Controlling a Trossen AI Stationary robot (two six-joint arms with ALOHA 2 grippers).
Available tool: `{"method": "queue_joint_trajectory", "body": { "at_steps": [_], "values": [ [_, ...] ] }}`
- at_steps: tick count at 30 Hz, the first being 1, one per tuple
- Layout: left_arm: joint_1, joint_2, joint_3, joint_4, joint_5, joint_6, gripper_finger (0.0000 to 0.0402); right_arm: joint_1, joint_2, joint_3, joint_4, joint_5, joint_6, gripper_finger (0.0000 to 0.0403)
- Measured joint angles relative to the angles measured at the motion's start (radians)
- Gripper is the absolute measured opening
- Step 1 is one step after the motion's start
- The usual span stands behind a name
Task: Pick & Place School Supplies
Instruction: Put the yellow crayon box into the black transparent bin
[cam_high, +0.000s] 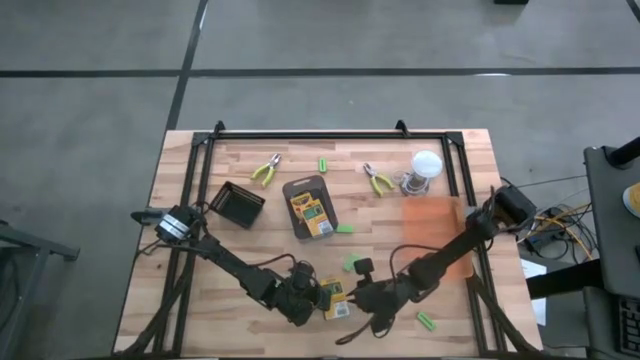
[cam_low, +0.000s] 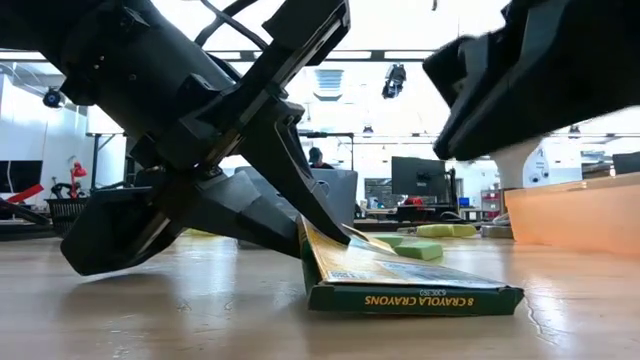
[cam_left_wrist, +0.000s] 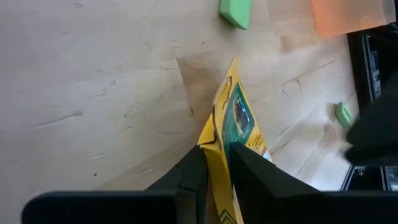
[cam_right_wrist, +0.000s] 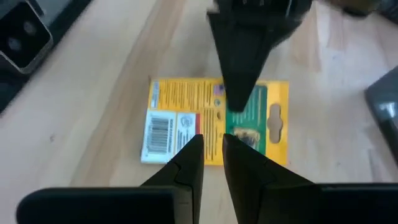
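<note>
Crayon box (cam_left_wrist: 235, 127) tilted on edge, pinched in left tool (cam_left_wrist: 216, 168), right tool (cam_right_wrist: 212, 149) narrow above it, bare wood around

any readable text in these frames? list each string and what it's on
"8 CRAYOLA CRAYONS": on the side edge of the crayon box near the left gripper, low view.
Back panel of that box, right wrist view: barcode and fine print, too small to read.
Crayon boxes in the tray, high view: print too small to read.
Nothing else legible.
</note>
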Motion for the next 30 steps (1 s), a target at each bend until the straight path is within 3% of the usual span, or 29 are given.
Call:
{"method": "queue_joint_trajectory", "body": {
  "at_steps": [10, 30],
  "values": [
    [0.0, -0.037, -0.002, -0.009, 0.003, 0.056, 0.0061, 0.007, -0.035, -0.002, -0.169, 0.103, 0.134, 0.0057],
    [-0.001, -0.122, -0.002, -0.017, -0.068, 0.203, 0.0048, 0.007, -0.042, -0.016, -0.237, 0.106, 0.195, 0.0057]
  ]
}}
